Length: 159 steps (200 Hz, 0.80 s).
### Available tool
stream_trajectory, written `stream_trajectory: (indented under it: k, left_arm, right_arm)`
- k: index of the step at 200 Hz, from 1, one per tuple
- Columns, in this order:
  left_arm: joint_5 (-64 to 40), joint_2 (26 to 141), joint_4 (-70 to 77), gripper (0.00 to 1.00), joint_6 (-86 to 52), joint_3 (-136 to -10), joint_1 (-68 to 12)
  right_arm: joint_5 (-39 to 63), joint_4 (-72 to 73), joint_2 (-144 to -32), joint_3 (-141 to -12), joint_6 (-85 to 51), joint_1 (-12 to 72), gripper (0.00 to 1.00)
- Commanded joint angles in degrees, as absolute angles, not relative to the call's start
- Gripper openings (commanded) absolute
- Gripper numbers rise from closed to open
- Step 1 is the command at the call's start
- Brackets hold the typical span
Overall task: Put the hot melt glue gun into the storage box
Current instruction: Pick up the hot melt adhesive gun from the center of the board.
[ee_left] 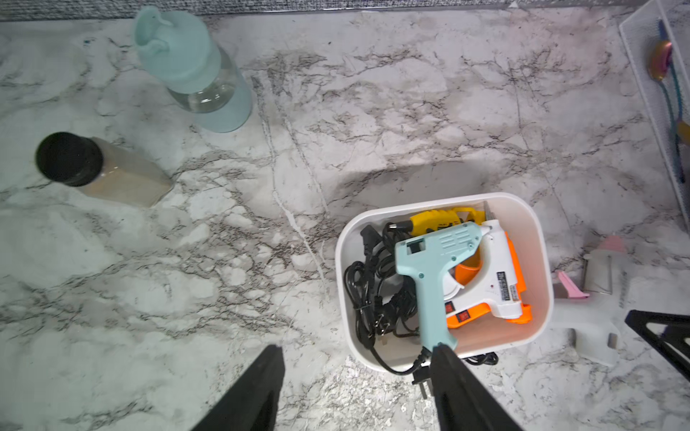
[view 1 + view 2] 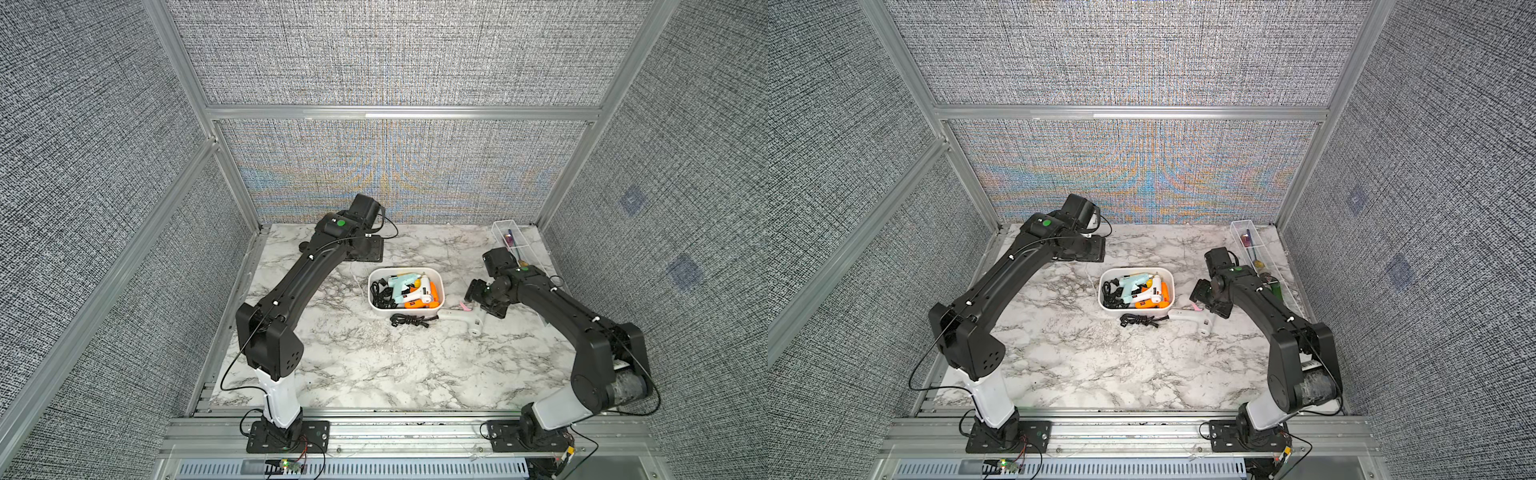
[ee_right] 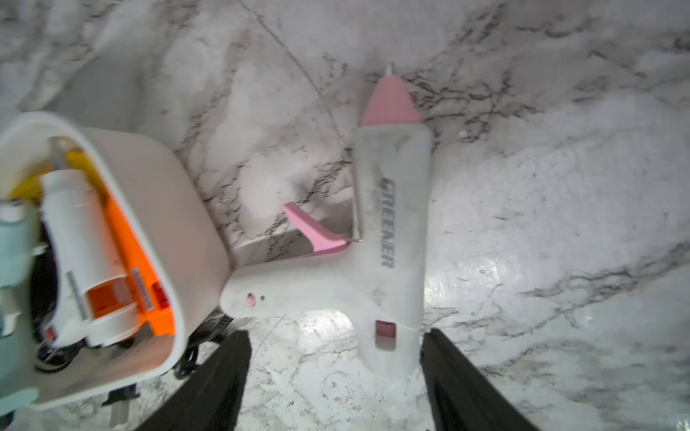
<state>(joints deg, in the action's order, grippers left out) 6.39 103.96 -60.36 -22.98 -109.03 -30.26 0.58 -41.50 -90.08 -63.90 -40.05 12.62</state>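
Right wrist view: white, pink-nosed glue gun [image 3: 373, 283] flat on worktop [image 3: 560, 186], just right of storage box [image 3: 179, 209].
Right claw [image 3: 334, 332]: spread, straddling rear of barrel [image 3: 395, 209], empty.
Left claw [image 1: 356, 347]: spread, empty.
Handling: likely light, rigid, slick plastic; pinch across barrel, clear of trigger [image 3: 313, 233].
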Motion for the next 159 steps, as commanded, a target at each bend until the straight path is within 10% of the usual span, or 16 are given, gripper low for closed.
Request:
stream_trajectory:
  k: [1,78,159]
  left_arm:
    - [9.9,100.2,-61.5,0.68,-24.5,-104.4,-28.7]
    - [9.7,92.8,-60.6,0.68,-25.6,-95.3,-24.6]
    - [9.4,93.4,-60.8,0.66,-25.4,-95.4,-24.0]
  right_arm:
    - [-3.7,-42.1,-91.7,-63.8,-41.8,11.9,0.99]
    - [-1.2,-33.5,-102.8,-64.6,-41.2,9.4,0.96]
    - [-1.3,-34.0,-98.8,-61.7,-37.6,7.6,0.51]
